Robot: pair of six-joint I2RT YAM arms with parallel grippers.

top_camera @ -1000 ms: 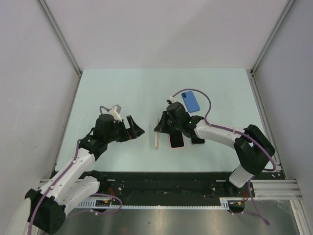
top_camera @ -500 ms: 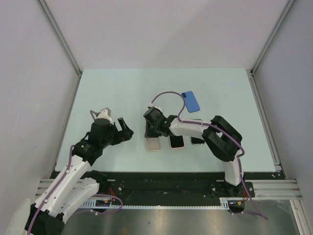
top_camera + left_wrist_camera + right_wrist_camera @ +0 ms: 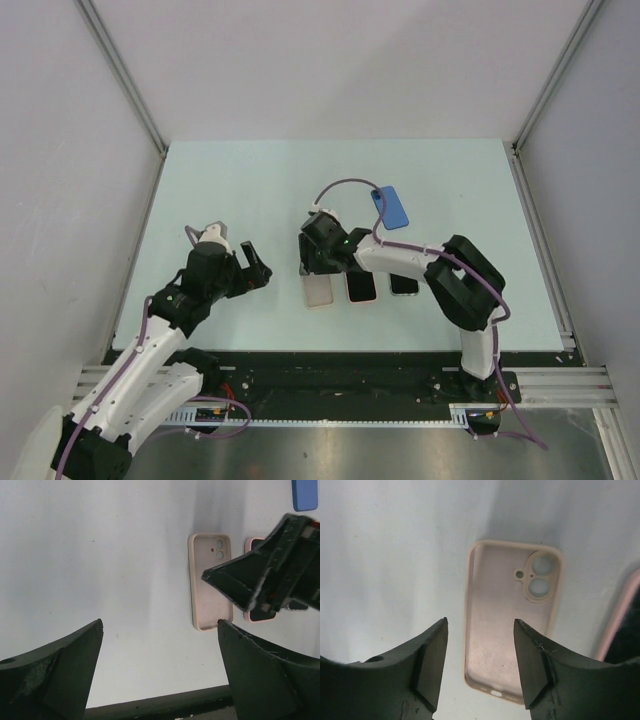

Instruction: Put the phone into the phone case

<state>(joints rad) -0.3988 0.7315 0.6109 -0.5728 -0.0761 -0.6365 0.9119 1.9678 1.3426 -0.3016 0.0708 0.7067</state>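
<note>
Hovering over the beige phone case [image 3: 505, 630], which lies hollow side up on the surface [image 3: 230, 180], the right gripper [image 3: 480, 622] has its jaws parted and empty; the left gripper [image 3: 160, 625] hangs wide open, well apart. The case looks placed; next, fetch the phone [image 3: 361, 286], probably the blue one farther back, and match camera corners.

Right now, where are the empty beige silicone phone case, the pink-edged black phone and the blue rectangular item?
empty beige silicone phone case [image 3: 492, 625]: right wrist view, on its bare inner floor.
pink-edged black phone [image 3: 361, 285]: top external view, middle of the dark screen.
blue rectangular item [image 3: 390, 207]: top external view, centre of its face.
</note>
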